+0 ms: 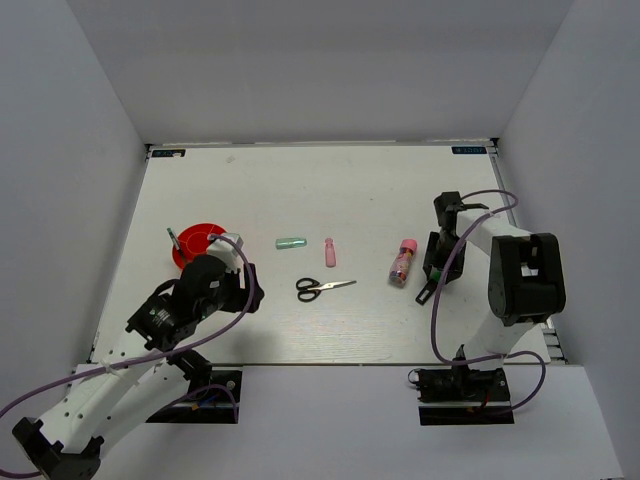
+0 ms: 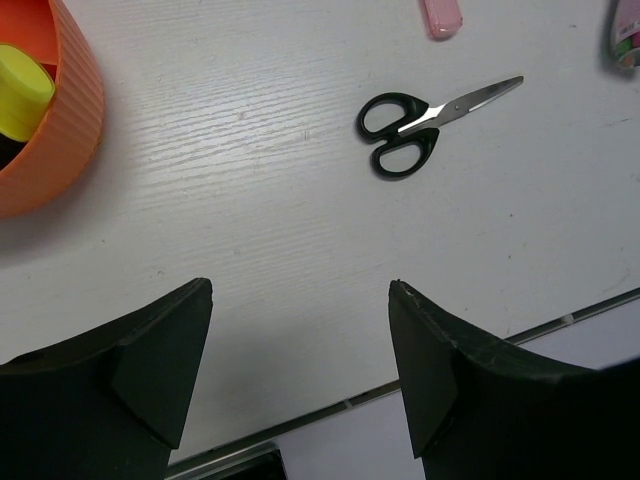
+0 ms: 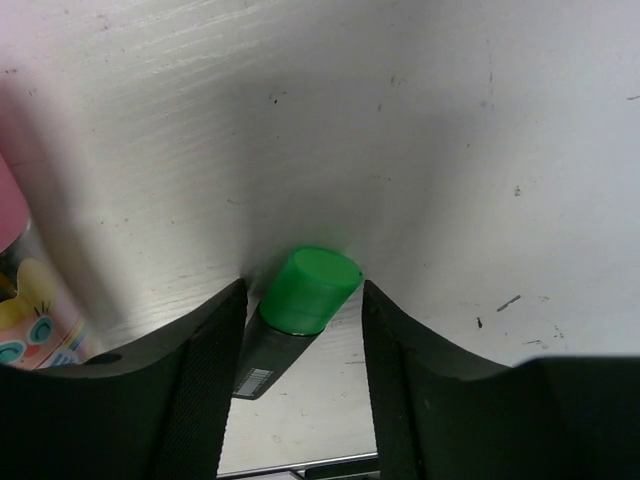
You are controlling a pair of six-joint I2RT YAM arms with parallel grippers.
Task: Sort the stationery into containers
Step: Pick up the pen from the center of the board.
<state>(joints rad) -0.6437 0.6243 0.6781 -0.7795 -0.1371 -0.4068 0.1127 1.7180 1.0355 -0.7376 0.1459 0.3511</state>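
Left claw (image 2: 300, 287) released, jaws wide, nothing between them, hovering over white desk (image 1: 300, 190) just beside round orange-red ribbed plastic bowl (image 2: 62, 150). Yellow-capped marker (image 2: 20, 88) sits inside the bowl. Black-handled scissors (image 2: 430, 113) lie flat on the desk ahead of the left claw, closed. Right claw (image 3: 302, 287) low at the desk, jaws straddling black green-capped marker (image 3: 306, 288); cannot tell if clamped or only close around it. Pink-capped clear tube (image 1: 402, 263) lies just left of the right claw. Mint stick (image 1: 290, 243) and small pink bottle (image 1: 330, 252) lie mid-desk, apart from each other, behind the scissors.
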